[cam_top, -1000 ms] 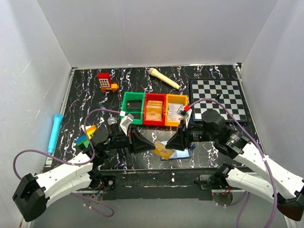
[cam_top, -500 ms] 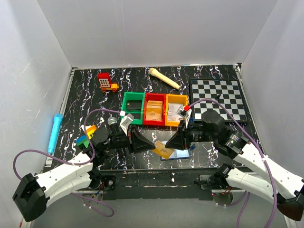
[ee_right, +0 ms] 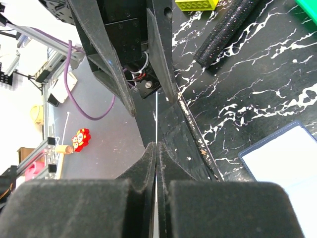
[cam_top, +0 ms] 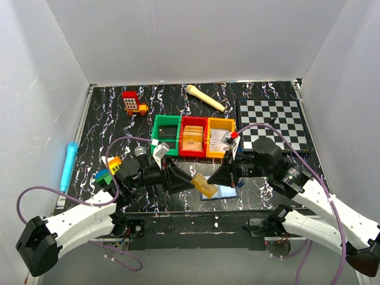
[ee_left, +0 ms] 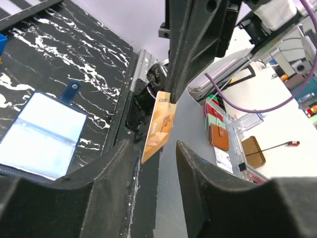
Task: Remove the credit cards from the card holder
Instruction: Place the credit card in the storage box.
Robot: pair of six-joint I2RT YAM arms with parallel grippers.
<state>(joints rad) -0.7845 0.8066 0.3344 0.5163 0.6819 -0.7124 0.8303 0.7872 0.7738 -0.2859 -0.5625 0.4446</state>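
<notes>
Top external view: one orange card is out of the card holder, held in the air between the two grippers.
On the near side of the red bin, the card holder lies open and flat on the table. The card hangs high above it, pinched edge-on in the closed right gripper. The left gripper has its jaws parted either side of the card and looks clear of it. The card is not yet set down, and I cannot tell whether more cards remain in the holder's pale sleeves.
</notes>
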